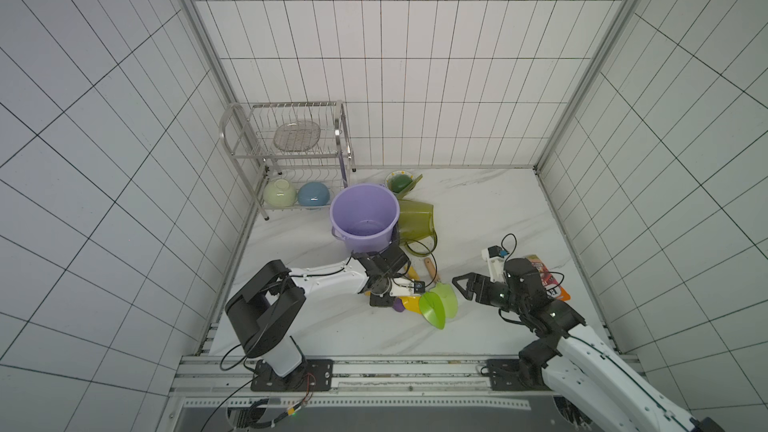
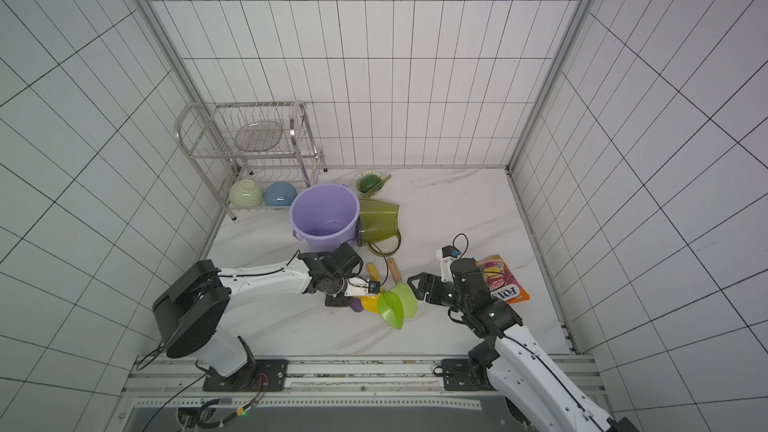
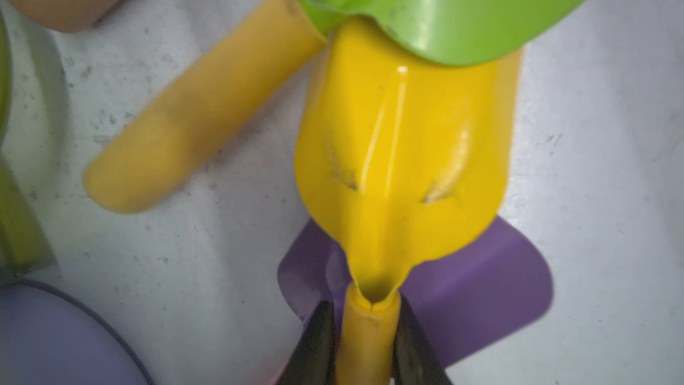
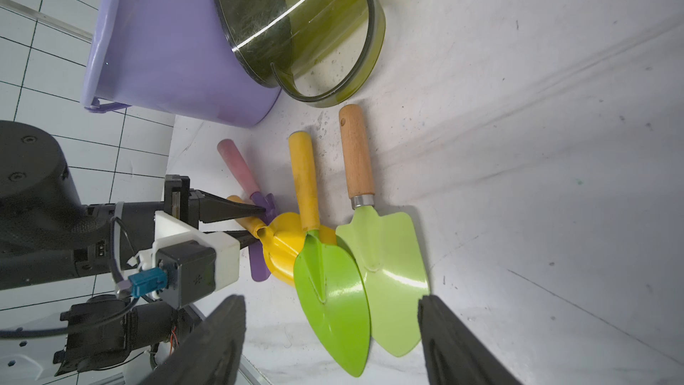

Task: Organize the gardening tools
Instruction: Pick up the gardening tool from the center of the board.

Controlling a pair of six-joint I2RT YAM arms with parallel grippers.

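My left gripper (image 3: pixel 366 331) is shut on the handle of the all-yellow trowel (image 3: pixel 399 135), low over the table in front of the bucket. That trowel's blade lies on the purple trowel (image 3: pixel 499 275), whose pink handle (image 4: pixel 237 164) points towards the bucket. The bright green trowel (image 4: pixel 333 290) overlaps the yellow blade. Beside it lies the pale green trowel (image 4: pixel 388 253) with the wooden handle. The olive watering can (image 1: pixel 415 220) lies tipped against the bucket. My right gripper (image 1: pixel 462 286) is open and empty, just right of the trowel blades.
A purple bucket (image 1: pixel 363 211) stands upright behind the trowels. A metal dish rack (image 1: pixel 291 147) at the back left holds a pale green bowl (image 1: pixel 279 193) and a blue bowl (image 1: pixel 312 194). A small bowl (image 1: pixel 400 182) sits behind the bucket, a snack packet (image 1: pixel 548 280) lies far right.
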